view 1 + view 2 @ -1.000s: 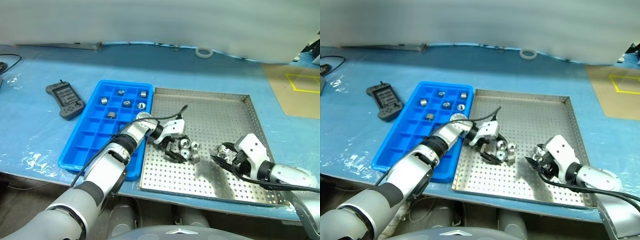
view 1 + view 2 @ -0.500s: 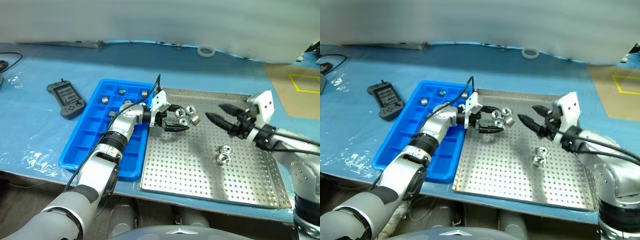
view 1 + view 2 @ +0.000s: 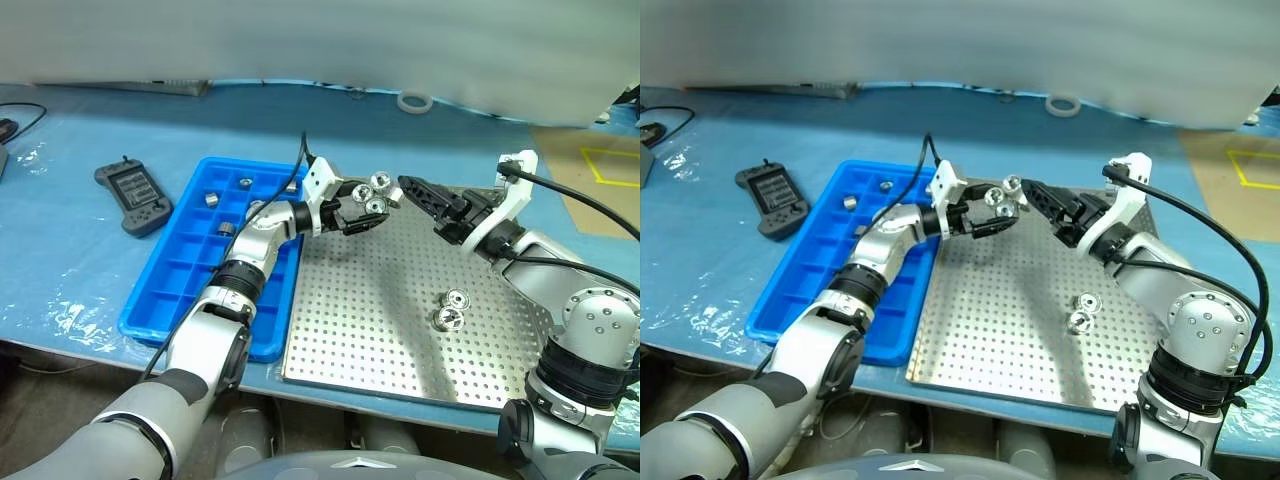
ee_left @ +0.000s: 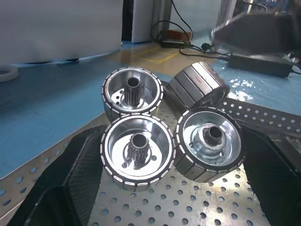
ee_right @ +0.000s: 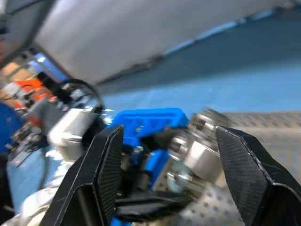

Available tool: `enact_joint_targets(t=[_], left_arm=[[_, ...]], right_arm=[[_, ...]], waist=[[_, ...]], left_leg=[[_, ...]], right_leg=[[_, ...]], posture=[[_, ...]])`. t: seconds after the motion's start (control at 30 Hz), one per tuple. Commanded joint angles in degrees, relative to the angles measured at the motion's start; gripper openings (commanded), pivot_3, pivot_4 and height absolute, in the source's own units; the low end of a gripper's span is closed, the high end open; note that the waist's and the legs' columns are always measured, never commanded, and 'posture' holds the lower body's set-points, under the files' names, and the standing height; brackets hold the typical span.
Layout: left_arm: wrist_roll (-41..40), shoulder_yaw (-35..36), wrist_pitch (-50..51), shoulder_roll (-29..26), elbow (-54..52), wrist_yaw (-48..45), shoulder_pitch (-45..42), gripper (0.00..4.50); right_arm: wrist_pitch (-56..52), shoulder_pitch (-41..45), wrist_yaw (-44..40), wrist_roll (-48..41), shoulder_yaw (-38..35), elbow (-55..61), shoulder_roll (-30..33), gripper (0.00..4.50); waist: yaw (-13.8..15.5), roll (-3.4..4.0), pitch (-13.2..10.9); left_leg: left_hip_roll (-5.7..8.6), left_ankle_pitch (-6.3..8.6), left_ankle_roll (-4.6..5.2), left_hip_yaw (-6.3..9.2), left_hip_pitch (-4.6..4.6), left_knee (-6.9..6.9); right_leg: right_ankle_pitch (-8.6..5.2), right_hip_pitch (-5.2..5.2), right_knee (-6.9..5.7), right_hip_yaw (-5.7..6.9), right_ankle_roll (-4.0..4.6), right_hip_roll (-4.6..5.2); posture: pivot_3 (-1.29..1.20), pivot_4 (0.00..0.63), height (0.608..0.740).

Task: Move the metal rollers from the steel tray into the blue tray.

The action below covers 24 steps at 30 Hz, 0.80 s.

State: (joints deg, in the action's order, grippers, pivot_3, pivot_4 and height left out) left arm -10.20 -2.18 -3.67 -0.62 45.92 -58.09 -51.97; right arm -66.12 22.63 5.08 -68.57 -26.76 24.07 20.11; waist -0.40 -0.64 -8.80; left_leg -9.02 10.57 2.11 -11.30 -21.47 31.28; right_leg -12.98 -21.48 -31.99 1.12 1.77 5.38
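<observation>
— What does everything stand on?

— A table covered by a pale blue, slightly crinkled plastic sheet (image 3: 90,250), glossy where the light strikes it near the front left edge.

— And behind it?

— A blurred pale grey wall or screen (image 3: 320,40) along the far edge.

— Anything lying about?

— A dark grey handheld controller with a small screen (image 3: 131,198) at the left, a white tape ring (image 3: 410,102) far back, and a brown cardboard sheet marked with yellow lines (image 3: 595,190) at the right.
</observation>
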Motion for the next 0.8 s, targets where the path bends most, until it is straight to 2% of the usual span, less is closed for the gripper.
enact_joint_targets(t=[0.03,0.27,0.47,0.5,0.6,0.8], left_arm=[[-5.2,3.0,0.4,-0.2,-6.1,-1.8,-1.6,3.98],[-4.1,1.3,0.5,-1.6,-6.1,-3.1,-0.8,3.98],[-4.3,0.7,1.0,-1.2,-6.5,-3.2,-0.9,3.98],[-4.2,0.6,1.0,-1.2,-6.4,-3.2,-0.9,3.98],[-4.3,0.5,0.9,-1.1,-6.6,-3.0,-1.0,3.98],[-5.1,0.7,1.9,-1.0,-8.2,-3.0,-0.8,3.98]], right_arm=[[1.7,-0.4,3.9,-0.2,-1.1,-0.8,0.9,3.21],[6.1,0.3,3.5,0.8,0.2,-0.8,2.1,3.21],[9.4,0.9,2.4,-3.3,1.0,1.6,1.2,3.21],[10.0,1.2,3.2,-4.4,1.0,1.8,0.9,3.62],[9.9,1.0,3.3,-7.5,2.5,2.9,1.4,4.43],[9.9,-0.1,4.3,-9.9,4.5,0.8,3.4,4.49]], waist=[[0.1,0.0,0.0],[0.1,0.0,0.0],[0.1,-0.01,0.0],[0.1,-0.01,0.0],[0.0,-0.01,0.0],[0.2,-0.02,0.0]], left_leg=[[0.0,-0.01,-0.02,-0.02,-0.03,0.0],[0.02,0.0,-0.01,-0.09,-0.08,0.0],[0.02,0.01,0.01,-0.1,-0.08,0.01],[0.01,0.01,0.02,-0.11,-0.08,0.0],[0.01,0.02,0.03,-0.12,-0.08,0.01],[0.02,0.03,0.04,-0.12,-0.09,0.01]], right_leg=[[0.0,-0.05,-0.01,-0.01,0.0,0.0],[0.0,-0.15,-0.04,-0.07,-0.01,0.0],[0.0,-0.15,-0.04,-0.08,-0.01,0.0],[0.0,-0.15,-0.04,-0.08,-0.01,0.0],[0.0,-0.16,-0.04,-0.09,-0.01,0.0],[0.0,-0.14,-0.03,-0.09,-0.01,0.0]], posture=[[-0.34,0.15,0.74],[-0.34,0.15,0.74],[-0.35,0.15,0.74],[-0.35,0.15,0.74],[-0.35,0.15,0.74],[-0.34,0.15,0.74]])
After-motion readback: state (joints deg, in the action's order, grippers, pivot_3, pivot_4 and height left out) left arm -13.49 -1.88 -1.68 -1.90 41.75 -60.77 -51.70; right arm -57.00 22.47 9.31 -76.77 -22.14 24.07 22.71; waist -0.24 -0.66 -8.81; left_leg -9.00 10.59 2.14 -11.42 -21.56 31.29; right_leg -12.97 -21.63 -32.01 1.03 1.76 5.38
